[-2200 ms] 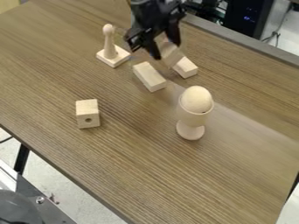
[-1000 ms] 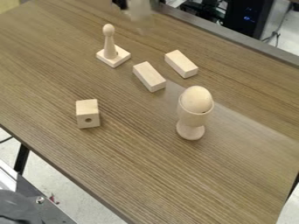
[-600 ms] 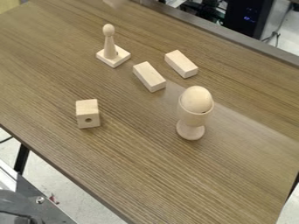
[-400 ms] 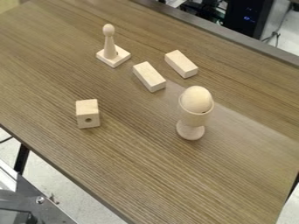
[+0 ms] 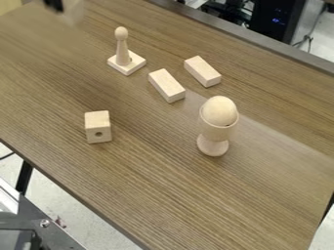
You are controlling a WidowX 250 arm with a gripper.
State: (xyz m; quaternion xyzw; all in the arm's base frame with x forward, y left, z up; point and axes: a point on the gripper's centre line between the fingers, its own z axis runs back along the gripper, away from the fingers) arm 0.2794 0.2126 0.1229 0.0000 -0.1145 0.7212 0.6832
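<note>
Black pincer (image 5: 54, 5), upper left over the worktop (image 5: 156, 190); whether open or closed cannot be told. A pale, blurred piece (image 5: 74, 11) appears just beside it. Probable step: transport of this piece. Next move: controlled lowering, clear of the knobbed post (image 5: 122, 51).

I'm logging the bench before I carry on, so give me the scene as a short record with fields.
Surface: wood-grain table
Tool: tool at the view's top left edge, partly cut off; grip cannot be made out
Nearest to tool: peg piece, upright on its square base
Oblong blocks: far block and near block, lying side by side, apart
Holed block: holed block, round hole in its front face
Cup: footed cup, upright
In cup: egg-shaped piece, top showing above the rim
</note>
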